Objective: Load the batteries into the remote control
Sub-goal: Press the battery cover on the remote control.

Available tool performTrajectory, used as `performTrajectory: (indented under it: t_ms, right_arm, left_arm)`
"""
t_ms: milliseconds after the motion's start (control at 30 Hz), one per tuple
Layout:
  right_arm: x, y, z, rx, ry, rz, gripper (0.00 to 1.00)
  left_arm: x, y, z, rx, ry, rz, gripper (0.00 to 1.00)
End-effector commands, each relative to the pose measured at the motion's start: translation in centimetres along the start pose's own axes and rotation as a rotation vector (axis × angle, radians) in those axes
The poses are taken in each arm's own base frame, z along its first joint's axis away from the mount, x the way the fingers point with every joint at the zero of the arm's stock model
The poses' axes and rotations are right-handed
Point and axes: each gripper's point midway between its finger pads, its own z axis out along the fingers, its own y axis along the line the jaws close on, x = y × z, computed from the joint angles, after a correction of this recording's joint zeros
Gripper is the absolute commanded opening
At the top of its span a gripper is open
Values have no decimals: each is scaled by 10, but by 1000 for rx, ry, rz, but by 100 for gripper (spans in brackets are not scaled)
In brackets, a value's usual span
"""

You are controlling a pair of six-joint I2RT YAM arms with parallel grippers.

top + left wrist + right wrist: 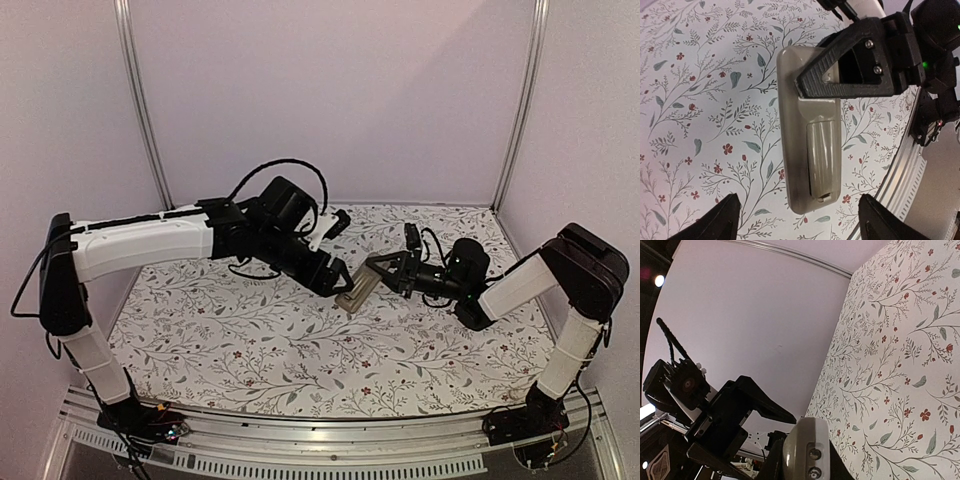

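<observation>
The remote control (810,150) is held off the table with its grey-tan back toward the left wrist camera, and a ribbed cover sits over its lower half. It also shows in the top view (358,294) and end-on in the right wrist view (807,450). My right gripper (386,272) is shut on the remote's far end, with one finger (850,70) across it. My left gripper (802,222) is open wide, and the remote's free end is just ahead of its tips. It also shows in the top view (336,280). The batteries are out of view.
A floral cloth (260,340) covers the table. A metal rail (330,440) runs along the near edge and shows in the left wrist view (900,175). Pale walls and two upright frame posts (140,100) close in the back.
</observation>
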Motion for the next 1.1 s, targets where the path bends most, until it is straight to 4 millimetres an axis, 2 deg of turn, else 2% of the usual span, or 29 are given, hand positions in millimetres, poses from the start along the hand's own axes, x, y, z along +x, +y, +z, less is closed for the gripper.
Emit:
performTrajectory:
  t_ms: [0, 333, 533, 833, 1067]
  right_arm:
    - [-2, 14, 6, -53, 12, -22, 0]
    - [-3, 25, 7, -103, 12, -24, 0]
    - [-4, 45, 6, -181, 7, -29, 0]
    - [-7, 63, 3, -218, 2, -66, 0]
    - [-14, 63, 1, -215, -16, -61, 0]
  left_arm:
    - [1, -2, 9, 30, 6, -7, 82]
    - [11, 16, 25, -54, 51, -7, 80]
    - [26, 37, 36, -128, 104, -52, 71]
    - [41, 37, 45, -110, 151, -65, 63]
    - [60, 34, 41, -112, 197, -23, 63]
